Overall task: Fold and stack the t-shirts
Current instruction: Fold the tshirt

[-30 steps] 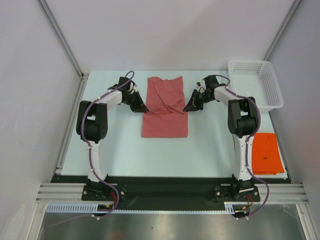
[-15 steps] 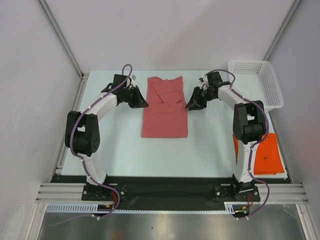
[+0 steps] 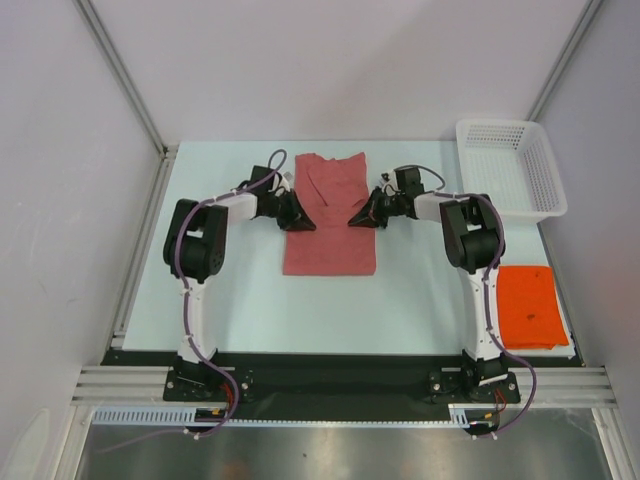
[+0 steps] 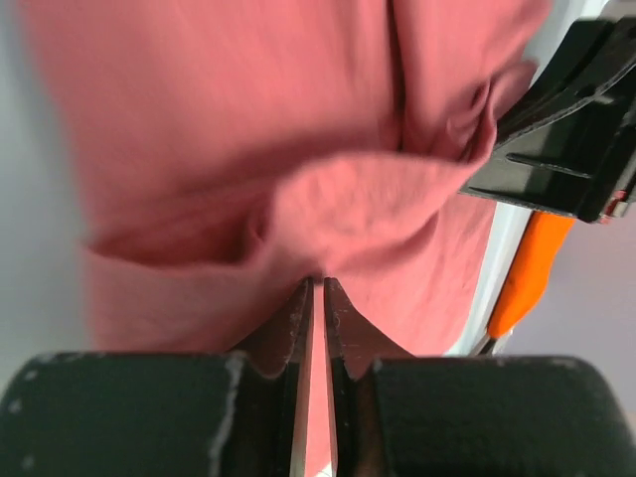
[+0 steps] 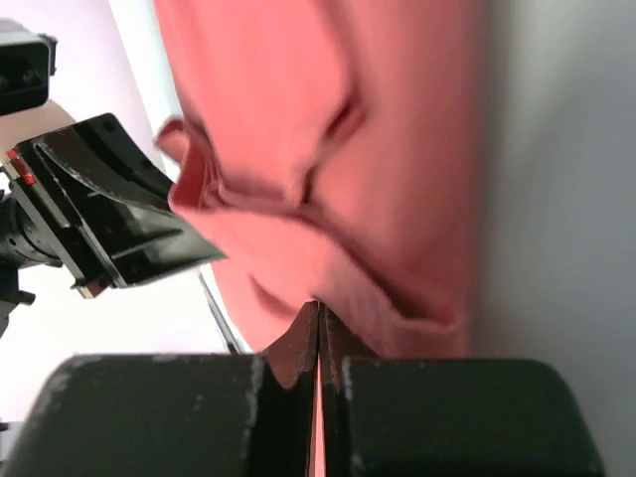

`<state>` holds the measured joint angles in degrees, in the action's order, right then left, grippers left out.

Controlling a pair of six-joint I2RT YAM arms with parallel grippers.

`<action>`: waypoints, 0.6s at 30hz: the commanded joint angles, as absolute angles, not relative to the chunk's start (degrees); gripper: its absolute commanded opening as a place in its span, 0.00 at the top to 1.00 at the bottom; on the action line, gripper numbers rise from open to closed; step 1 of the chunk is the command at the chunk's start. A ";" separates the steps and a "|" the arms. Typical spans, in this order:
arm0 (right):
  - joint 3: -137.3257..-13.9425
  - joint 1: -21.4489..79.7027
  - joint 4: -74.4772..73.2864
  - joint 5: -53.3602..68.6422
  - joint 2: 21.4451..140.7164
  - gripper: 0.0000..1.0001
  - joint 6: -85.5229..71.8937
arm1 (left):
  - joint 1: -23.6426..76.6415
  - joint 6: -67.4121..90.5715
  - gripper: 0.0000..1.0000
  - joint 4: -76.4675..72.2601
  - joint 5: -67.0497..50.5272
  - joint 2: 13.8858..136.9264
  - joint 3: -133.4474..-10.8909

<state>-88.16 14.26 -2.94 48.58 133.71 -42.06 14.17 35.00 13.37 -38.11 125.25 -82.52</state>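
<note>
The dusty pink-red t-shirt (image 3: 330, 250) lies flat in the middle of the table, its top part bunched between the two grippers. My left gripper (image 3: 309, 224) is over the shirt's left half, shut on a raised fold of pink cloth (image 4: 358, 199). My right gripper (image 3: 352, 219) faces it from the right, shut on a raised fold of the same shirt (image 5: 378, 288). The two tips are close together, a short gap apart. The orange t-shirt (image 3: 530, 305) lies as a small flat rectangle at the near right.
The white perforated basket (image 3: 512, 170) stands at the back right corner, beside the right arm. In the left wrist view the right gripper's black body (image 4: 561, 149) is close ahead. In the right wrist view the left gripper's body (image 5: 109, 214) is close ahead.
Both grippers moved from the shirt's side edges inward over the shirt, drawing pinched pink cloth towards its middle. The arms swung in; the orange shirt stayed put.
</note>
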 commanded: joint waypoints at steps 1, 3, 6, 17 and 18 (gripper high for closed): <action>-92.19 11.70 1.67 51.06 136.74 1.00 -44.21 | 11.17 33.15 0.87 11.76 -36.57 127.17 -87.27; -93.07 10.21 1.32 50.98 138.07 1.00 -44.65 | 10.02 33.57 0.87 11.95 -37.08 128.84 -88.06; -96.48 8.80 -3.06 50.36 140.62 1.00 -43.86 | 8.79 33.58 0.87 12.65 -36.48 130.68 -89.72; -105.04 8.61 -32.07 40.44 130.01 1.00 -26.29 | 8.79 28.13 0.70 22.41 -32.44 117.21 -89.67; -103.81 8.79 -33.12 40.17 125.81 1.00 -25.41 | 9.05 27.86 0.64 22.24 -32.00 115.16 -86.86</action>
